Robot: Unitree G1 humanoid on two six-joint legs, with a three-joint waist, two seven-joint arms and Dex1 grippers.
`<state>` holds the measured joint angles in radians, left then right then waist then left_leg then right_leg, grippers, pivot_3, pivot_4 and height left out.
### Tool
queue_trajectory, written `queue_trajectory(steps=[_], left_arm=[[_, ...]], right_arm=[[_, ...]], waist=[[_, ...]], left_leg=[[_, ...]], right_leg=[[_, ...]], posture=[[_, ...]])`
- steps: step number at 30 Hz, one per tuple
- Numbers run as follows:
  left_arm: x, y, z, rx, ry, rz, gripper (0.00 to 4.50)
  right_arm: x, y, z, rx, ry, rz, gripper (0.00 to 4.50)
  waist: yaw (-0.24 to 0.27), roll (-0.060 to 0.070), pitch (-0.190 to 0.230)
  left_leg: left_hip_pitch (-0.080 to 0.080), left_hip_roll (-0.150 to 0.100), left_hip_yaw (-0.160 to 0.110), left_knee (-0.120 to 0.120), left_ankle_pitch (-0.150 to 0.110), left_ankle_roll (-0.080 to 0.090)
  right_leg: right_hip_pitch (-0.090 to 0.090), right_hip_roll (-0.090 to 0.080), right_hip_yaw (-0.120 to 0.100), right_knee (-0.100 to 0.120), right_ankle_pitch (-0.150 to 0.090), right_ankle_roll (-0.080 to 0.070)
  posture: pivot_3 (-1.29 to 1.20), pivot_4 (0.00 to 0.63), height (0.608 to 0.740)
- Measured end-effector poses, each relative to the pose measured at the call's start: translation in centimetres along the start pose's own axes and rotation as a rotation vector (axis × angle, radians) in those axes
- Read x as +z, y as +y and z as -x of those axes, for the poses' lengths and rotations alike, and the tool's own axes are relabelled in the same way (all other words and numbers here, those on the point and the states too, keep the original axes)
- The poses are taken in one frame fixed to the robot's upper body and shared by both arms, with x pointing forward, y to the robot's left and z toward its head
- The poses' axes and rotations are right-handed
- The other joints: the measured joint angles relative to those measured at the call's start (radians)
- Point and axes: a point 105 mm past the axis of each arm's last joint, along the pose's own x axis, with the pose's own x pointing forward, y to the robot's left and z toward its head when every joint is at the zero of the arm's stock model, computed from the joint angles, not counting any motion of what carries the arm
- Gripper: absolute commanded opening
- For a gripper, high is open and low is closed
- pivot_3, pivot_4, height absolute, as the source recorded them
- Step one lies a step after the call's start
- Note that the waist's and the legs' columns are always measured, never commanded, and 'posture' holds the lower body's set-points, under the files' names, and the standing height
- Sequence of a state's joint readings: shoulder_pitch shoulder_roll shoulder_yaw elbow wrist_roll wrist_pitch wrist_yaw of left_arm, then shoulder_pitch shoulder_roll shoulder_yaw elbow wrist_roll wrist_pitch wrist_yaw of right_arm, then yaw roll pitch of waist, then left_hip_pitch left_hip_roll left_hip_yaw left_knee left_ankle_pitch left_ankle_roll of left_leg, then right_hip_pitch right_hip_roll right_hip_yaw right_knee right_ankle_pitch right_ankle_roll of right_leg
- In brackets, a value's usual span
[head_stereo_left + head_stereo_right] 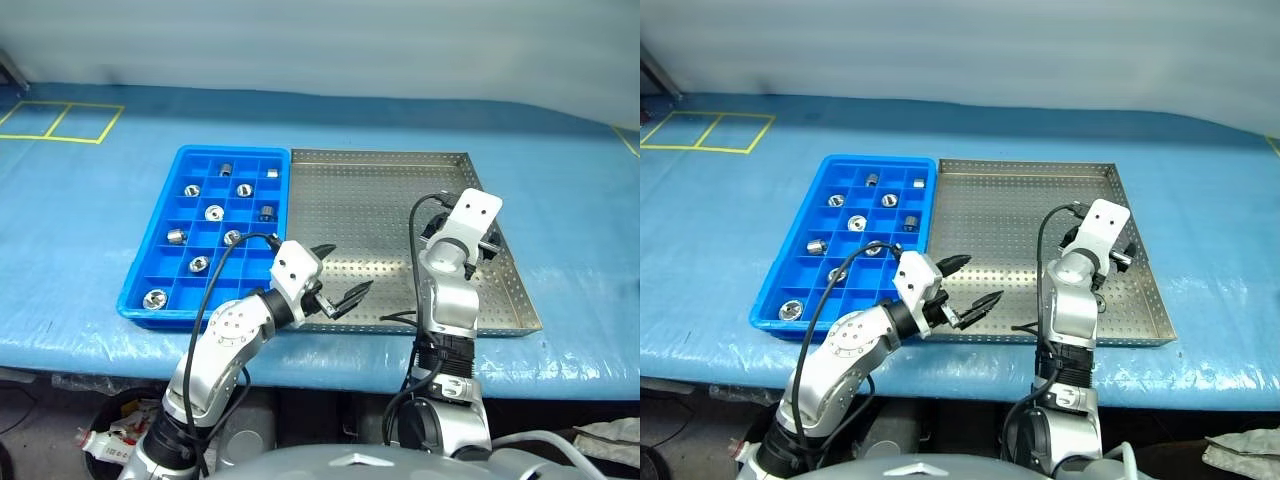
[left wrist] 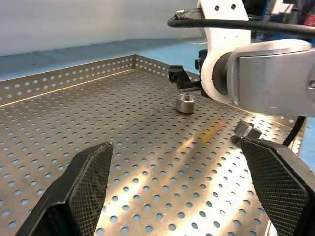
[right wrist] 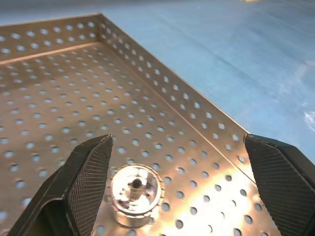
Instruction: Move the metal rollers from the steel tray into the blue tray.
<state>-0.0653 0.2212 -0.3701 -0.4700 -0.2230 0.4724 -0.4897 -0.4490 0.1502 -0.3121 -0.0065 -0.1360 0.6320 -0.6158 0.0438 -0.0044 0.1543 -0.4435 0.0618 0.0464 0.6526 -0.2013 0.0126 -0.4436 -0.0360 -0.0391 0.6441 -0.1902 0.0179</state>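
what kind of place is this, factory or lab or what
Probably a robot test or training workbench rather than a live factory line: a table under a blue cover with yellow tape squares, a perforated steel tray, and a blue tray with metal rollers sorted in its compartments.

Ten metal rollers (image 1: 214,212) lie in the blue tray (image 1: 160,246), each in its own compartment. One more roller (image 3: 136,189) stands on the steel tray (image 1: 380,200), making eleven in all. There is one blue tray and one steel tray.
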Motion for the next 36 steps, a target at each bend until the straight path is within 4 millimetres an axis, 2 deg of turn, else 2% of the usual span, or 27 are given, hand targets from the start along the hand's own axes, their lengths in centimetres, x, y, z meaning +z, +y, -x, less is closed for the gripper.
queue_trajectory(steps=[3, 7, 15, 18, 24, 25, 31, 36], left_arm=[[-0.3, -0.3, 0.1, -0.02, 0.018, -0.044, 4.5], [-0.4, -0.4, 0.1, -0.023, 0.027, -0.096, 4.5], [-0.2, -0.3, 0.1, -0.007, 0.017, -0.121, 4.5], [-0.3, -0.3, 0.1, -0.002, 0.019, -0.118, 4.5], [-0.3, -0.2, 0.1, 0.009, 0.015, -0.116, 4.5], [-0.2, -0.2, 0.1, 0.011, 0.012, -0.113, 4.5], [-0.2, 0.3, 0.1, 0.07, -0.004, -0.081, 4.5], [0.7, 2.5, 0.8, 0.238, -0.058, -0.066, 4.5]], right_arm=[[-0.8, 0.1, -0.6, 0.005, 0.035, -0.012, 4.48], [-0.5, 0.8, -1.2, 0.032, 0.042, -0.018, 4.48], [-1.4, 2.0, -2.0, 0.077, 0.089, -0.037, 4.48], [-1.9, 2.0, -2.1, 0.076, 0.108, -0.038, 3.87], [-2.2, 2.2, -2.0, 0.081, 0.117, -0.03, 1.9], [-2.1, 2.3, -1.9, 0.085, 0.116, -0.027, 1.71], [-1.8, 3.5, -1.2, 0.157, 0.113, 0.013, 1.71], [0.8, 7.1, 1.5, 0.42, 0.035, 0.079, 1.71]], waist=[[-0.007, 0.0, 0.0], [-0.008, 0.0, 0.0], [-0.004, 0.0, 0.0], [-0.002, 0.0, 0.0], [0.0, 0.0, 0.0], [0.0, 0.0, 0.0], [-0.001, 0.0, 0.0], [0.004, 0.0, 0.0]], left_leg=[[0.002, 0.0, 0.0, 0.0, 0.001, 0.001], [0.003, 0.0, 0.001, 0.0, 0.001, 0.001], [0.003, 0.0, 0.001, -0.001, 0.001, 0.001], [0.003, 0.0, 0.001, -0.001, 0.001, 0.001], [0.003, 0.0, 0.001, -0.001, 0.001, 0.001], [0.003, 0.0, 0.001, -0.001, 0.001, 0.001], [0.003, 0.0, 0.002, -0.001, 0.001, 0.001], [0.003, 0.0, 0.001, -0.002, 0.001, 0.001]], right_leg=[[0.0, 0.001, 0.001, 0.001, 0.0, -0.001], [0.001, 0.001, 0.003, 0.002, 0.0, 0.0], [0.001, 0.001, 0.004, 0.001, 0.0, 0.0], [0.001, 0.001, 0.004, 0.001, 0.0, 0.0], [0.001, 0.001, 0.005, 0.001, 0.0, 0.0], [0.001, 0.001, 0.005, 0.001, 0.0, 0.0], [0.0, 0.002, 0.005, 0.001, 0.0, 0.0], [0.0, 0.002, 0.005, 0.001, 0.0, 0.0]], posture=[[0.17, 0.15, 0.74], [0.18, 0.15, 0.74], [0.2, 0.15, 0.74], [0.21, 0.15, 0.74], [0.21, 0.15, 0.74], [0.21, 0.15, 0.74], [0.24, 0.15, 0.74], [0.29, 0.15, 0.74]])
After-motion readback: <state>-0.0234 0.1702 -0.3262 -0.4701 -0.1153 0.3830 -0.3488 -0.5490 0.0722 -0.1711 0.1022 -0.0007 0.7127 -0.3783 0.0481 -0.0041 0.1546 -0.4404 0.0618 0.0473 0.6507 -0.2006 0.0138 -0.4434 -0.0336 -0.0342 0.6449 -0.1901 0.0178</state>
